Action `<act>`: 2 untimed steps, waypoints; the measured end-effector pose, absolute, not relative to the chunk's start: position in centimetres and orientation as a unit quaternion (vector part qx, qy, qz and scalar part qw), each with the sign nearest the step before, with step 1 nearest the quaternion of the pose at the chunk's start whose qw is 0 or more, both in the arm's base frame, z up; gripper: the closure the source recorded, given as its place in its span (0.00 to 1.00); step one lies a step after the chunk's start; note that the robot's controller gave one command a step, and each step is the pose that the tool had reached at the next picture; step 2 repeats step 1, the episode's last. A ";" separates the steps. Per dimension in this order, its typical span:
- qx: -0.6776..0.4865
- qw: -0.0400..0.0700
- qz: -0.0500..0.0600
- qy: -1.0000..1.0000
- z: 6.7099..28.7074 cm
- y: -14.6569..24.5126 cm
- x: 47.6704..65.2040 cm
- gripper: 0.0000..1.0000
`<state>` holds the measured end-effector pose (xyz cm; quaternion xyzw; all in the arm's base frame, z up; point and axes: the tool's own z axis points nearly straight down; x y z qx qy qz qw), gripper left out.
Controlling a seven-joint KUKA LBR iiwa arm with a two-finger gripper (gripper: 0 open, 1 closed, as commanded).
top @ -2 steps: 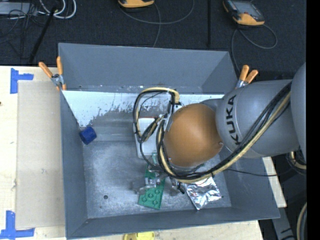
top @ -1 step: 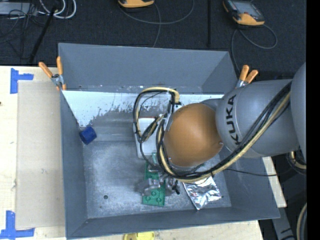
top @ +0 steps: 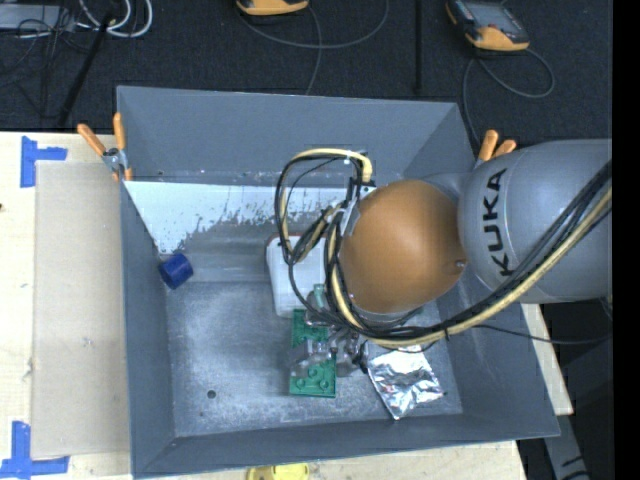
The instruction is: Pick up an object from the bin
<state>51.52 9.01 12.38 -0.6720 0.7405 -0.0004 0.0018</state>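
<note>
One green brick (top: 312, 378) sits just under the gripper (top: 335, 348), apparently lined up for grasping; open or closed, I cannot tell.

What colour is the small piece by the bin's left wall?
The piece is blue; camera view.

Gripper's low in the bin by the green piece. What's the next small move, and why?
Probably a short straight descent onto the green studded plate, then grasp. The gripper sits right over that plate, while crumpled foil lies close on the view's right and a white block just behind, so sidestepping would likely snag one of those.
</note>
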 end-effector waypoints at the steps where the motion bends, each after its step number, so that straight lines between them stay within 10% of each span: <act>1: -0.670 0.001 0.000 0.743 15.4 9.1 51.6 1.00; 2: -0.670 0.001 0.000 0.743 15.4 9.1 51.6 1.00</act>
